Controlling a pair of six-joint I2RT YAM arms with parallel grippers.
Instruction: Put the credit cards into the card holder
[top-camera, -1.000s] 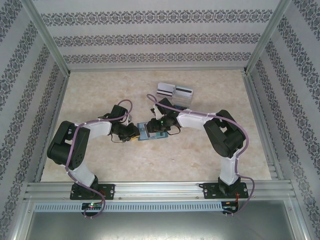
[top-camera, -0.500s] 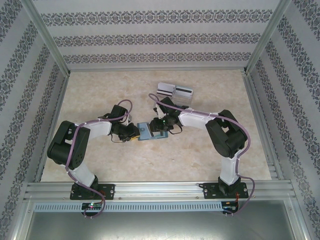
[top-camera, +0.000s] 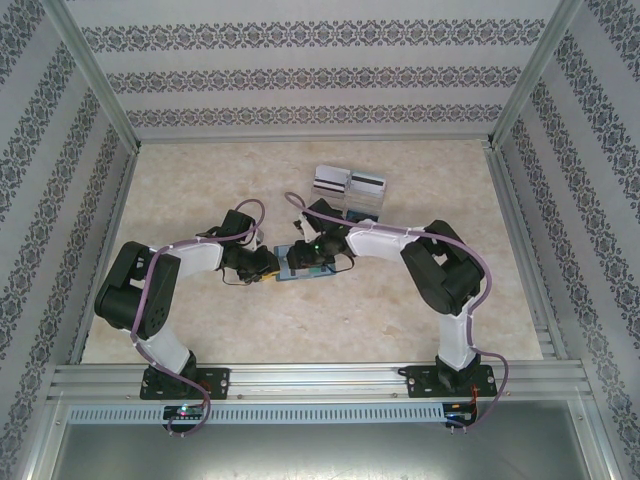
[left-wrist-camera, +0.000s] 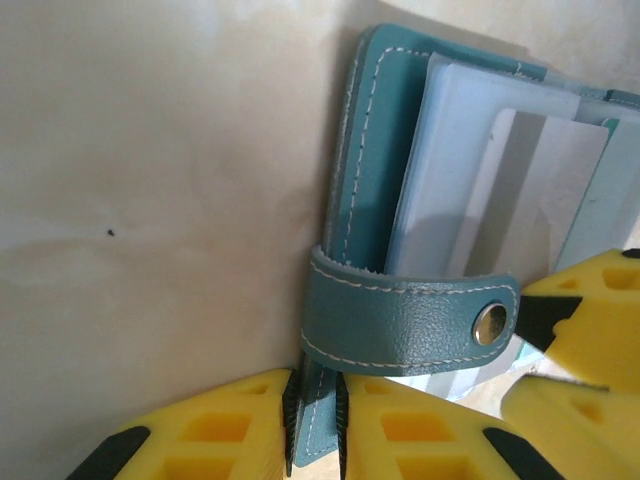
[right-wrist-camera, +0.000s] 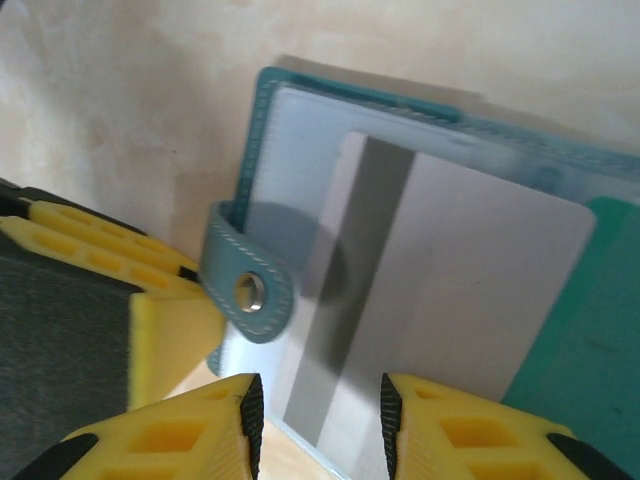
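The card holder lies open on the table between both arms. My left gripper is shut on the edge of its slate-blue cover, just under the snap strap. A white-grey credit card with a dark stripe lies partly in the holder's clear sleeve. My right gripper hovers over that card's near edge, jaws apart and pinching nothing; one of its yellow fingers shows in the left wrist view. More credit cards lie behind the holder.
The beige table is walled by patterned panels, with aluminium posts at the corners and a rail along the near edge. A teal surface lies beside the striped card; I cannot tell what it is.
My right gripper has shifted a little to the left over the card holder. The left arm has held still, gripping the cover.
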